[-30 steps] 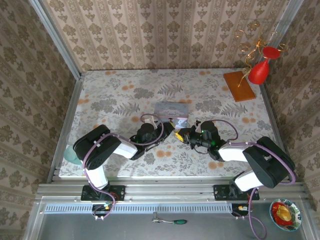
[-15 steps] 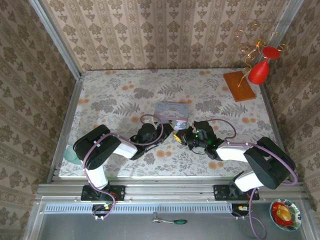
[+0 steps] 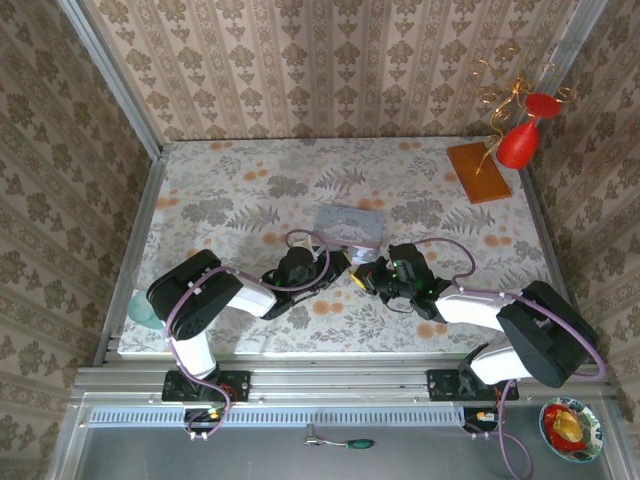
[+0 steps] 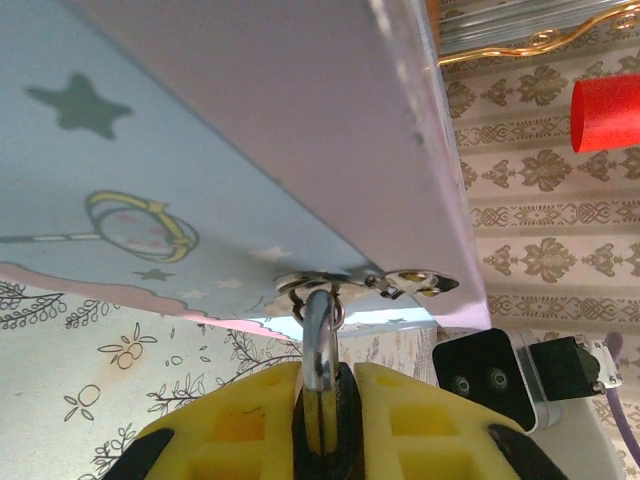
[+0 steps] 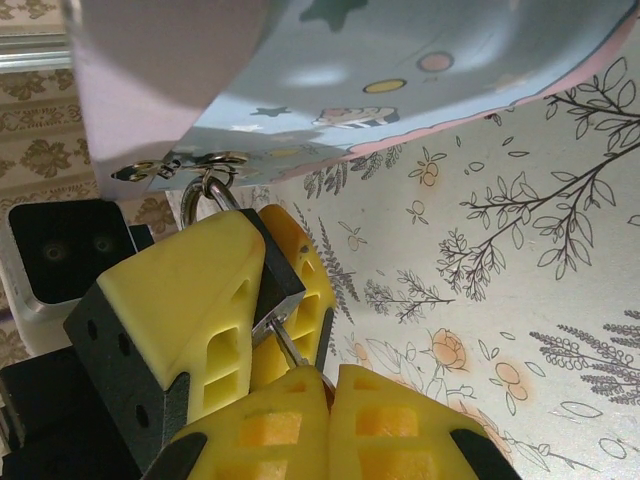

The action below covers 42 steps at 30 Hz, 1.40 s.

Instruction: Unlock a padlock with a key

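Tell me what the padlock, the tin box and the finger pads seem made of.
The padlock: metal, its shackle shiny grey. The tin box: probably painted sheet metal, smooth pale blue with printed stars. The finger pads: yellow plastic, matte, with hollow cells.

Left hand (image 4: 322, 402) and right hand (image 5: 325, 405) (both clamped) meet tip-to-tip.

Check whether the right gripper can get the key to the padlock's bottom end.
Likely yes. The left gripper clamps the padlock by its sides, leaving its bottom end open, and the key in the right gripper appears to touch that end.
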Available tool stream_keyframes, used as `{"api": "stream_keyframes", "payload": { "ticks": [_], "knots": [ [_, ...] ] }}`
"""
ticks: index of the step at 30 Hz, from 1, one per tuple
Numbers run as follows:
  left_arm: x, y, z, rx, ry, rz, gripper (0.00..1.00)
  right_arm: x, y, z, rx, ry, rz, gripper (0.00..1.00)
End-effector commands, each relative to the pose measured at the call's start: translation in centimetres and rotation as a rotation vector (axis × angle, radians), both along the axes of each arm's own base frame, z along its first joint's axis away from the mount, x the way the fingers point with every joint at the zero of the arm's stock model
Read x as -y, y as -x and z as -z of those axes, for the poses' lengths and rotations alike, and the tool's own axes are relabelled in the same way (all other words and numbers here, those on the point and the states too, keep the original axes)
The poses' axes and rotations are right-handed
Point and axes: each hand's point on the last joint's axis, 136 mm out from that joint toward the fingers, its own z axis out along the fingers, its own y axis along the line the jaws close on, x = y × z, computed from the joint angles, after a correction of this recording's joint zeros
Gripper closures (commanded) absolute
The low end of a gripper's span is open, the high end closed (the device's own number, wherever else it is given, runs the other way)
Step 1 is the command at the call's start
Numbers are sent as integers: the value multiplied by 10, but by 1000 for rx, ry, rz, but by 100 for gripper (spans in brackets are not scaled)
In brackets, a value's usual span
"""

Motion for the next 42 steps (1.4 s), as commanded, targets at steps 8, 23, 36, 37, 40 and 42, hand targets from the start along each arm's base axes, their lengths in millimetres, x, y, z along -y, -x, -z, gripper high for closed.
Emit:
{"api": "stream_keyframes", "payload": {
  "ticks": [8,23,36,37,40,42],
  "knots": [
    [23,28,-7,29,-3,203,74,-8,-19,-20,91,-50,40,100],
    [4,-1,-7,68,-14,140,62,-1,-11,6,34,-5,50,100],
    [-1,-22,1,65,8,99,67,0,-9,16,18,4,52,100],
    [-1,-22,2,64,8,98,67,0,-9,16,18,4,52,100],
    [-1,-23,2,63,10,96,68,0,-9,18,18,2,56,100],
    [0,-24,0,69,18,97,72,-1,-10,19,19,-1,56,100]
  ]
}}
